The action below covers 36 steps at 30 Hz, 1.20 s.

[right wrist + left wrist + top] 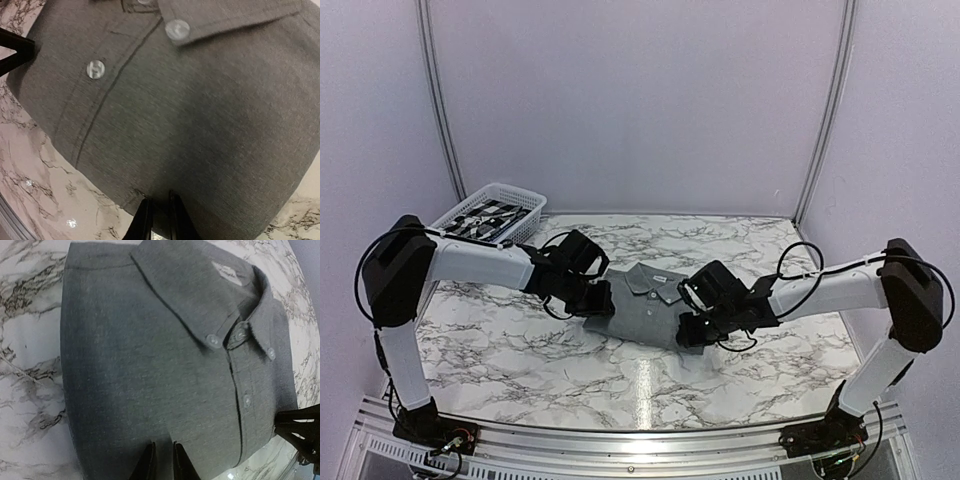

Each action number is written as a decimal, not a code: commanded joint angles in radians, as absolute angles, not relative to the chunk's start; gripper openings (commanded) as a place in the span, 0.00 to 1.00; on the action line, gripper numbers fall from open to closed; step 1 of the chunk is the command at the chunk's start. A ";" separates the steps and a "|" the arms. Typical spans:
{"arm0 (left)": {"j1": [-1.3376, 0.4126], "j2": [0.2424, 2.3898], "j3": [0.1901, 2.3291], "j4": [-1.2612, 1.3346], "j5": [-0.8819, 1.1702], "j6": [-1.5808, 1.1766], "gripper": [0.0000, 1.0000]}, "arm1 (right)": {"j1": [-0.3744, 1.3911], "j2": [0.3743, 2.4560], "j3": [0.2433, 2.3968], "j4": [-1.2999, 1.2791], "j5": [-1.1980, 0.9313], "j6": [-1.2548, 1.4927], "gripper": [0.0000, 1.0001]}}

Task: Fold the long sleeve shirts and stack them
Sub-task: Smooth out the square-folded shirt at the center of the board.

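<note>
Soft grey folded shirt [645, 305]: left gripper [164, 452] at 9 o'clock, right gripper [159, 210] at 3, nearly closed, hold unclear. Uneven pull could unfold it.

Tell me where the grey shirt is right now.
In the top view the folded grey shirt lies mid-table on the marble table, between the left gripper at its left edge and the right gripper at its right edge.
</note>
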<state>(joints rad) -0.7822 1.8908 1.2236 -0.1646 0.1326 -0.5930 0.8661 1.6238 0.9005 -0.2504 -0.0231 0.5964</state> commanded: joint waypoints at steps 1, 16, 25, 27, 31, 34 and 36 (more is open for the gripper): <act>-0.781 1.909 1.160 -0.120 0.169 -0.629 0.12 | 0.861 1.609 0.832 -0.207 -0.051 0.658 0.11; -0.780 1.805 1.118 -0.135 0.101 -0.637 0.16 | 0.717 1.414 0.770 -0.271 -0.005 0.662 0.40; -0.734 1.752 1.107 -0.167 0.059 -0.640 0.24 | 0.612 1.458 0.738 -0.150 -0.099 0.660 0.49; -0.723 1.743 1.102 -0.169 0.064 -0.635 0.24 | 0.594 1.486 0.739 -0.132 -0.111 0.663 0.49; -0.703 1.725 1.095 -0.173 0.069 -0.623 0.25 | 0.572 1.544 0.744 -0.085 -0.127 0.671 0.49; -0.695 1.716 1.083 -0.174 0.073 -0.621 0.25 | 0.561 1.586 0.760 -0.059 -0.135 0.673 0.49; -0.692 1.714 1.075 -0.173 0.073 -0.621 0.25 | 0.561 1.614 0.774 -0.045 -0.133 0.676 0.49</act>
<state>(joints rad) -0.6987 1.7512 1.0950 -0.1478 0.0769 -0.6392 0.5743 1.5726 0.7414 -0.1120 -0.1162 0.6628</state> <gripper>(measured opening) 0.246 0.490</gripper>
